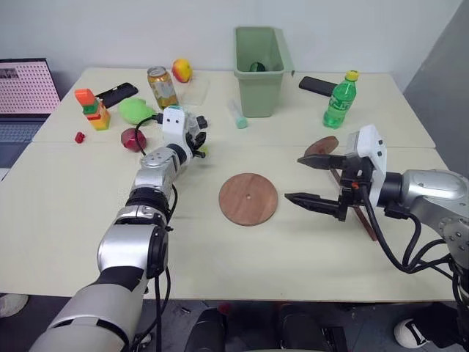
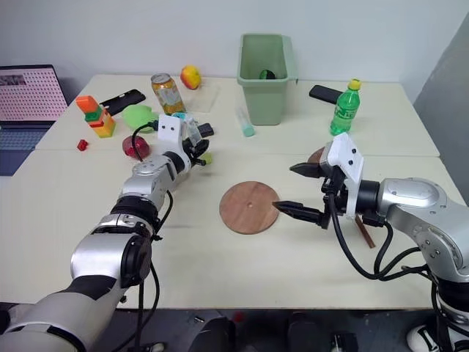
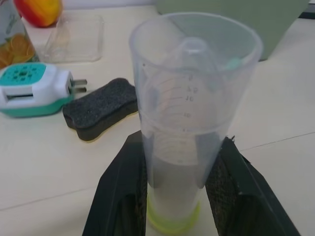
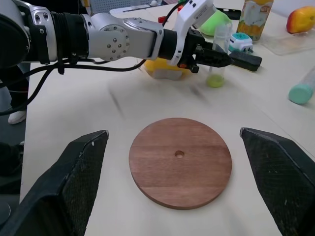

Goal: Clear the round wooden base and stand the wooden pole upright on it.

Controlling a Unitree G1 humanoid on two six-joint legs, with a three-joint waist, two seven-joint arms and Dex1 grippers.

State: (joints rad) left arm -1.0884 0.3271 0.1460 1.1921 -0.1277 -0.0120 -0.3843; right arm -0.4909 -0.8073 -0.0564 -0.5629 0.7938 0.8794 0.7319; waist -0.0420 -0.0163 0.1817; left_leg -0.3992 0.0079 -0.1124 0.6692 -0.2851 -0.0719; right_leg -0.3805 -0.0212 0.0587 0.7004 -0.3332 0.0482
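The round wooden base (image 1: 248, 199) lies flat at mid-table with its centre hole showing and nothing on top of it (image 4: 180, 161). To its right the wooden pole (image 1: 364, 220) lies on the table, mostly under my right arm, with its end disc (image 1: 322, 145) pointing toward the back. My right gripper (image 1: 294, 178) hovers open just right of the base, jaws wide apart. Left of the base and farther back, my left gripper (image 1: 198, 139) is shut on a clear plastic tube (image 3: 192, 98) with a yellow-green bottom (image 4: 215, 80), held upright between the fingers (image 3: 120, 196).
A green bin (image 1: 258, 70) stands at the back centre and a green bottle (image 1: 339, 101) to its right. A can (image 1: 162, 86), an apple (image 1: 182, 70), a black sponge (image 3: 101, 108), a teal plug adapter (image 3: 32, 90) and coloured blocks (image 1: 93, 108) crowd the back left.
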